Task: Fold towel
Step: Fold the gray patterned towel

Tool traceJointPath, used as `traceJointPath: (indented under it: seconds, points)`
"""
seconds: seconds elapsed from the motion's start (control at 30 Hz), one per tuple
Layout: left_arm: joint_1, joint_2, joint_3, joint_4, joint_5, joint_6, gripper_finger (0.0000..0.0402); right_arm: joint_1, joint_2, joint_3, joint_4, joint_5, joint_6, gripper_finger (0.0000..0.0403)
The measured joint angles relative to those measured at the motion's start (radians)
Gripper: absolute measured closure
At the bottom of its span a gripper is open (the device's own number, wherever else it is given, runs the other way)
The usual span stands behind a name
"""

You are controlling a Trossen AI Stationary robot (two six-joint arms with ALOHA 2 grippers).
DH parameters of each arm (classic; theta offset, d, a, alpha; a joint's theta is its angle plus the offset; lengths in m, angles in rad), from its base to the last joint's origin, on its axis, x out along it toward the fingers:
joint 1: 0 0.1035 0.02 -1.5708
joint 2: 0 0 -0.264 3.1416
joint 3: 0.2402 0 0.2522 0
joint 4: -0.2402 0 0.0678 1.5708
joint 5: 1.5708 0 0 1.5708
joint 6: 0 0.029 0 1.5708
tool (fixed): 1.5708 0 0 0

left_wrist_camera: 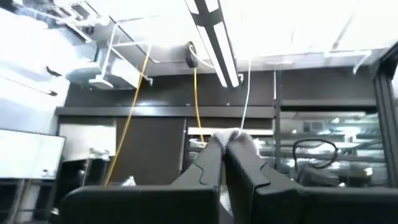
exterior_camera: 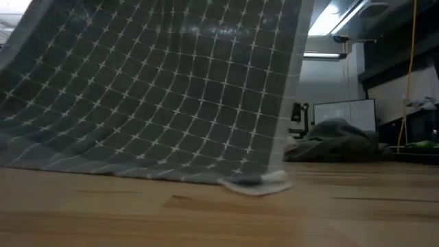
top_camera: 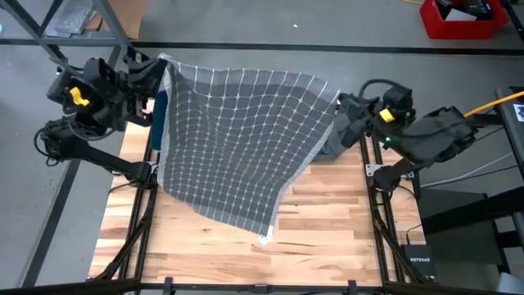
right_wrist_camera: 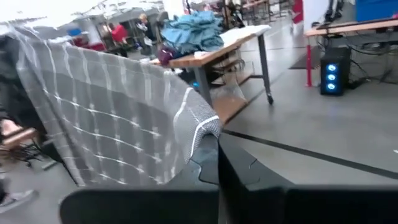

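Note:
A grey towel [top_camera: 237, 139] with a white grid hangs spread between my two grippers above the wooden table [top_camera: 336, 229]. My left gripper [top_camera: 161, 70] is shut on its far-left corner, and my right gripper [top_camera: 341, 102] is shut on its far-right corner. The towel slopes down toward the near side. Its lowest corner [exterior_camera: 257, 184] rests on the table top, also seen from above as a white tip [top_camera: 266, 238]. The low view shows only the hanging towel [exterior_camera: 158, 89], not the grippers. My left gripper pinches a small white bit of the towel's corner [left_wrist_camera: 235, 134] between its two fingertips [left_wrist_camera: 214, 146], which slant upward. The towel hangs away below, out of this view. My right gripper pinches the towel's white-edged corner [right_wrist_camera: 202, 124] between its two fingers, which lie about level. The cloth drapes down from there toward the left arm, loosely sagging.
Bare wood lies on the table's near side and right [top_camera: 344, 205]. A red bin [top_camera: 463, 16] stands on the floor beyond the far right. A yellow cable [top_camera: 491, 102] runs to the right arm. Beyond, the room holds a work table with blue cloth [right_wrist_camera: 199, 28] and people.

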Motion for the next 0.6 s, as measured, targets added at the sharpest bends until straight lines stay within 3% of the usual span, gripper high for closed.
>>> traceJointPath:
  seconds: [0.27, 0.37, 0.6]
  points:
    - [-0.067, 0.004, 0.0, 0.01, 0.092, -0.264, 0.0401, 0.002, -0.008, 0.0, 0.211, -0.261, -0.153, 0.0403]
    - [-0.102, -0.001, 0.0, -0.014, 0.116, -0.26, 0.0401, 0.002, -0.012, 0.0, 0.211, -0.363, -0.159, 0.0403]
    - [-0.135, -0.01, 0.0, -0.22, 0.13, -0.138, 0.0401, 0.002, -0.004, 0.0, 0.15, -0.443, -0.162, 0.0403]
